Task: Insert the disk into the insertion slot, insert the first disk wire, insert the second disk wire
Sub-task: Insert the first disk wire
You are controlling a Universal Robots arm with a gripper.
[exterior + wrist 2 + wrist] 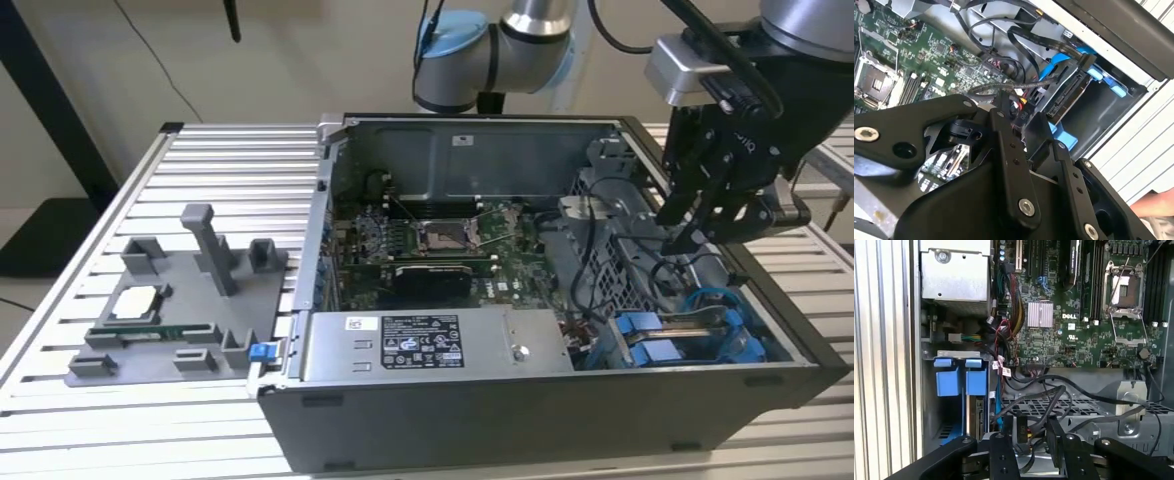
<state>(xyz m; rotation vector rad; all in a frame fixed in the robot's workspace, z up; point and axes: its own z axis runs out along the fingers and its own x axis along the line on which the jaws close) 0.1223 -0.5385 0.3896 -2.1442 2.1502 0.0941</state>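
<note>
The arm (801,40) points down into the case (534,420), gripper (697,238) open, holding nothing.

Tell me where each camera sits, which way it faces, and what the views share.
Exterior view: off the arm, looking down over the slatted metal table into the open grey metal computer case; the black gripper hangs at the exterior view's right.
First wrist view: on the arm, looking into the case at the green motherboard and blue plastic bay tabs; gripper in foreground.
Second wrist view: on the arm, behind the gripper, facing the disk in its blue plastic carrier.
Both wrist views share gripper and motherboard.
</note>
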